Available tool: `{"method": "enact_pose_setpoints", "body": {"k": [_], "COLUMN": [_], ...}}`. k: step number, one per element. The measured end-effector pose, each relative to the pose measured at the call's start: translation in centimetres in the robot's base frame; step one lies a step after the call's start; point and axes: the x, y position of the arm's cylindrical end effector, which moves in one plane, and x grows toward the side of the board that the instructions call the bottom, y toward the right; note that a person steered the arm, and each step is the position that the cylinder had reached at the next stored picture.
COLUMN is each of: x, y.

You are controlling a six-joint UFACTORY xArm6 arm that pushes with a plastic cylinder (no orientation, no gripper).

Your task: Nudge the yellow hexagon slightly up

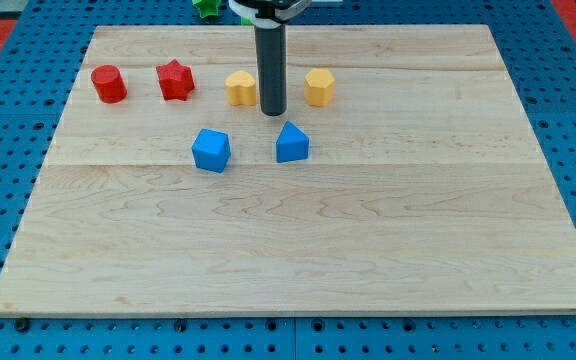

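The yellow hexagon (319, 87) stands in the upper middle of the wooden board (298, 240). My tip (273, 112) rests on the board just left of it and slightly lower, with a small gap between them. A second yellow block (241, 88), of rounded shape, sits just left of the rod. A blue triangular block (291, 143) lies right below my tip. A blue cube (211, 150) lies lower left of my tip.
A red cylinder (109, 84) and a red star (175, 80) stand at the upper left of the board. A green block (206, 8) shows partly at the view's top edge, beyond the board. Blue pegboard (8, 100) surrounds the board.
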Motion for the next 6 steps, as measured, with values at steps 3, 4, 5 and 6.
{"method": "enact_pose_setpoints", "body": {"k": [3,4,5,6], "x": [-1.1,-0.9,-2.6,-2.6], "y": [-0.6,6.4,8.1,9.3]}}
